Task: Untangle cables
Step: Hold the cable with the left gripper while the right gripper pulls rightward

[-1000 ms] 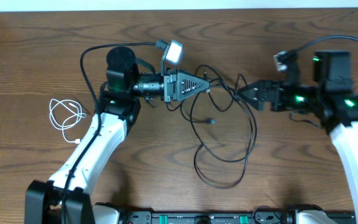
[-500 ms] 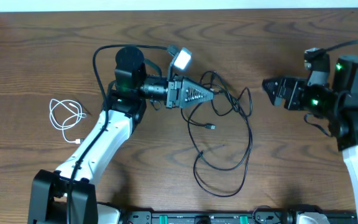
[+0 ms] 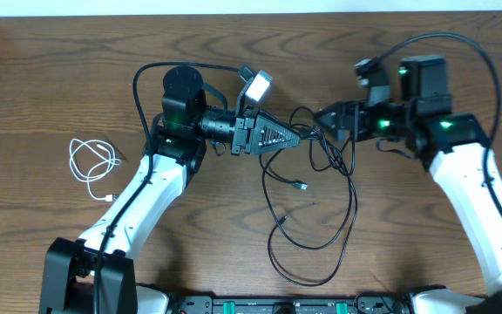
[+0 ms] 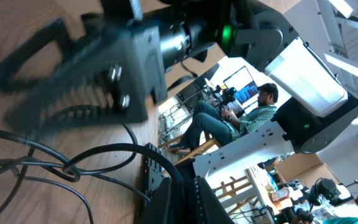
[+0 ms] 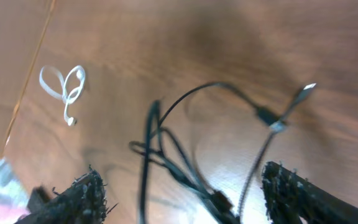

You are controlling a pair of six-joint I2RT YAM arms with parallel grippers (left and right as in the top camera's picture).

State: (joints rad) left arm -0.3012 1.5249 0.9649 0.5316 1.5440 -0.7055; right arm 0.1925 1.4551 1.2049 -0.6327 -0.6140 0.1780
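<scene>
Though left jaws tight together on the black cables, right jaws wide apart (strands between them)

Wood-grain table, satin sheen, smooth black cables, smooth white cable at nine o'clock; arm shells, glossy white plastic

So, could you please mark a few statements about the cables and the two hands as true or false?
1. The white cable lies coiled, apart from the black cables. True.
2. The right hand is shut. False: it stands wide open.
3. The left hand reaches for the white cable. False: its tip is at the black cables.
4. The two hands face each other across the black cables. True.
</scene>
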